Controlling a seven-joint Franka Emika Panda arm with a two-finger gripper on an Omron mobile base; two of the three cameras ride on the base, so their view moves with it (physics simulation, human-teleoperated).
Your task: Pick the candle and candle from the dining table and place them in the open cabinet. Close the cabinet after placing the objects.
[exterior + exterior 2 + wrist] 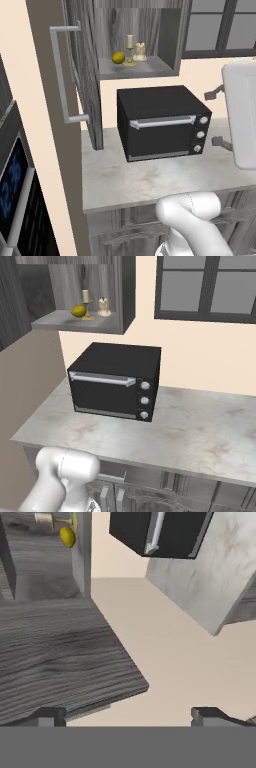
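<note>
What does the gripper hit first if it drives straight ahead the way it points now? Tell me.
Judging by the hand view, the open gripper points between the open cabinet door and the bare cream wall. Straight on, it would likely meet the wall first, grazing the door's edge on one side; depth is unclear.

1. The dark grey wood-grain wall cabinet [145,65] hangs above the small marble worktop [150,180], its panelled door [82,75] standing open to the left.
2. On the cabinet shelf, towards its back, stand the thin cream candle on a gold stemmed holder [130,49], the squat cream candle on a tan base [140,51] just right of it, and the small yellow lemon [118,58] left of both.
3. The black boxy oven [162,122] sits at the worktop's back edge, below the shelf.
</note>
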